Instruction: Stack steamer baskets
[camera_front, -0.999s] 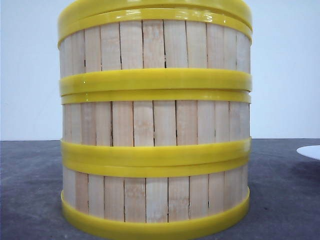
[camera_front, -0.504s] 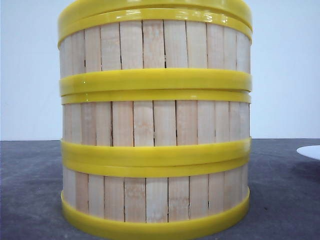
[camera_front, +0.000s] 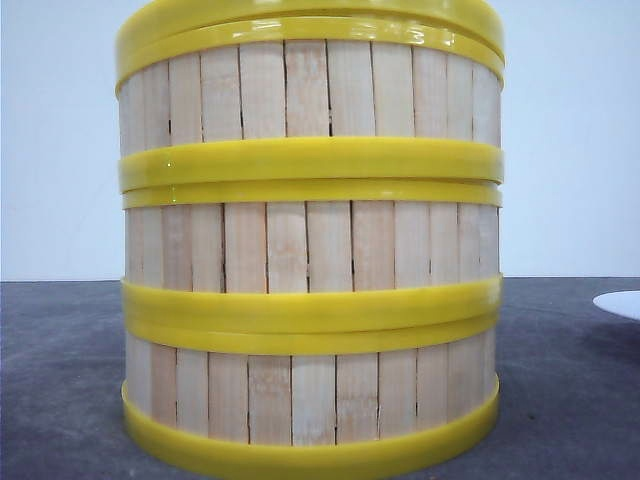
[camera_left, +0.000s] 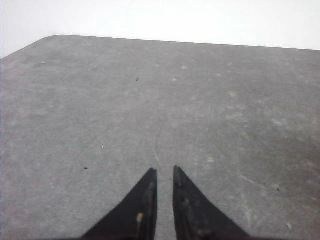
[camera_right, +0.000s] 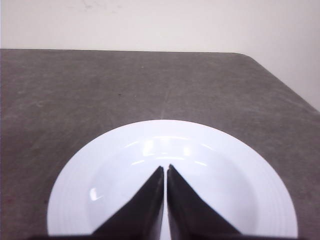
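Left gripper (camera_left: 165, 172): nearly closed, empty, over bare table (camera_left: 100, 100).
Right gripper (camera_right: 165, 170): closed, empty, above white plate (camera_right: 240, 185).
Steamer baskets (camera_front: 310, 240): stacked.

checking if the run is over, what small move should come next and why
Probably none beyond holding both arms back. Three steamer baskets already stand stacked on the table, rims roughly aligned. The left gripper, over bare table, and right gripper, over the white plate, look nearly closed and empty.

White plate (camera_right: 172, 165) lying flat on dark grey table (camera_left: 150, 100); pale wall (camera_front: 570, 150) behind.
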